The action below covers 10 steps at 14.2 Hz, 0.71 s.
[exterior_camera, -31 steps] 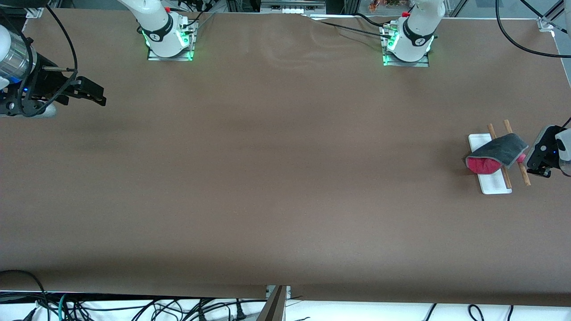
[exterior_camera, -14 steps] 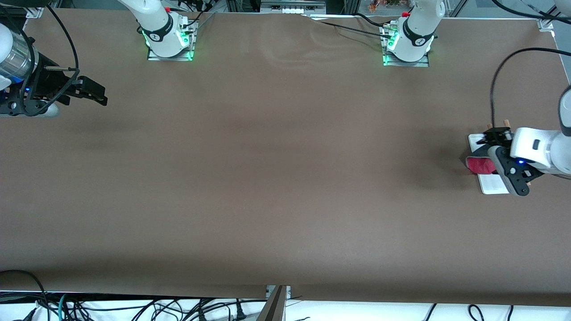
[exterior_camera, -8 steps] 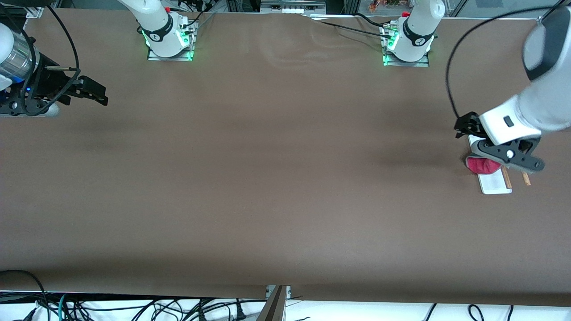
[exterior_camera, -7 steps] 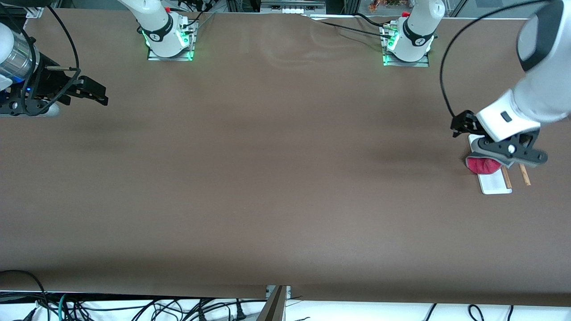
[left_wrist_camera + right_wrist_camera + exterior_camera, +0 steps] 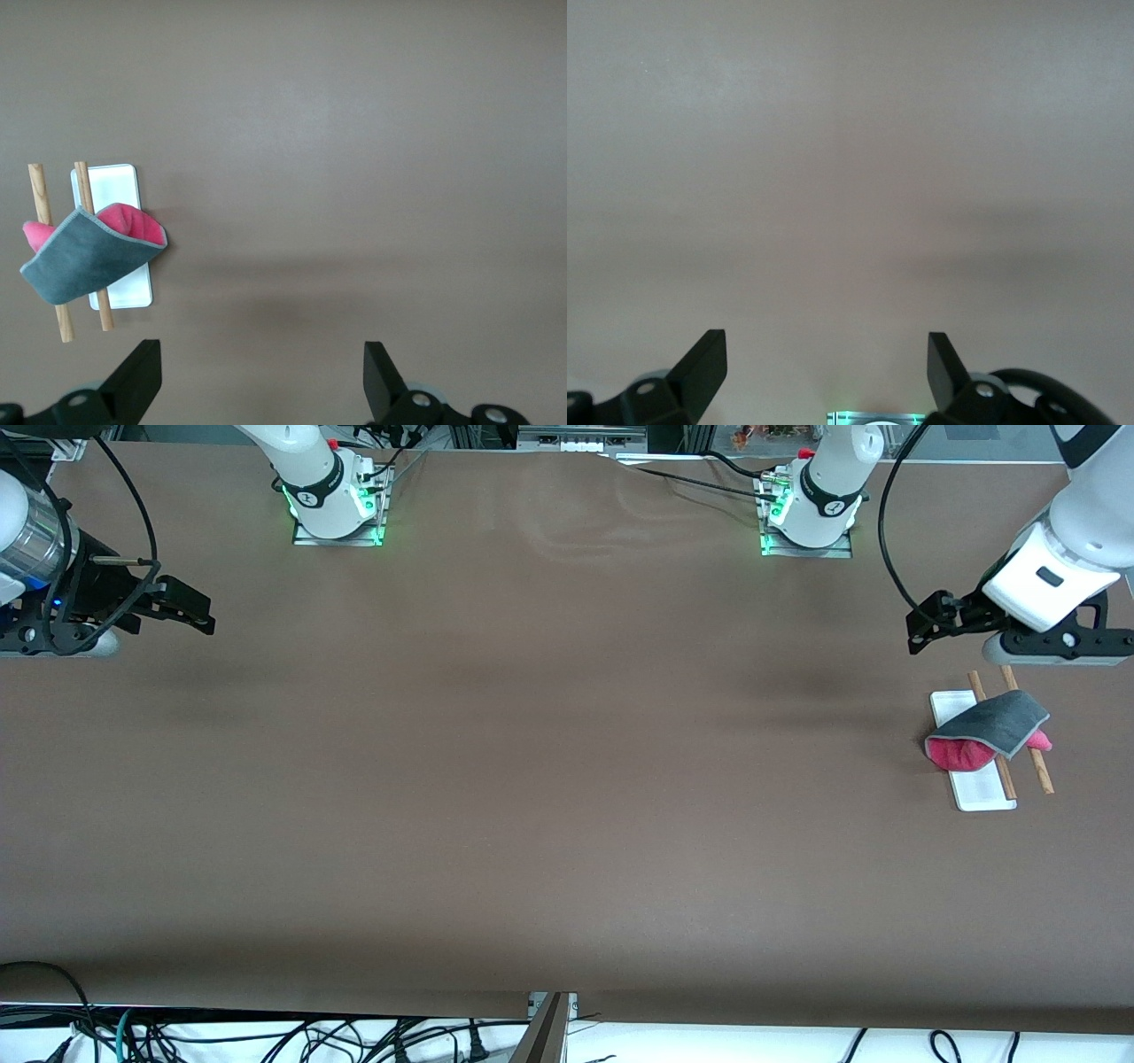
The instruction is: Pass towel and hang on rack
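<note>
Towel is draped over both rods of the rack, at the left arm's end of the bench. Left gripper hangs above bare bench beside the rack, fingers spread, empty. Right gripper waits, fingers spread, empty.

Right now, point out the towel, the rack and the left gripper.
towel [image 5: 992,724]: front view, on its dark grey upper side.
rack [image 5: 982,790]: front view, on the bare white base.
left gripper [image 5: 257,376]: left wrist view, midway between its open fingers.
</note>
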### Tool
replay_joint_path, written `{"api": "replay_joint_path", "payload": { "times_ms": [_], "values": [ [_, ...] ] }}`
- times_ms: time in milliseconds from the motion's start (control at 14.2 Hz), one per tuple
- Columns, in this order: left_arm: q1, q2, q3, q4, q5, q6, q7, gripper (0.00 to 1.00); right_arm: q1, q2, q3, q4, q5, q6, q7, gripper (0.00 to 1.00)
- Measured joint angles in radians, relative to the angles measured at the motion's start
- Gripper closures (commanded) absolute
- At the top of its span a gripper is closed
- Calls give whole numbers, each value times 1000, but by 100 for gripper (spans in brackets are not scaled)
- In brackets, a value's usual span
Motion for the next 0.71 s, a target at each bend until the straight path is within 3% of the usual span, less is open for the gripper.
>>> {"api": "replay_joint_path", "payload": {
  "times_ms": [705],
  "values": [
    [12, 1, 33, -15, -49, -27, 19, 0, 0, 0, 0, 0, 0, 0, 0, 0]
  ]
}}
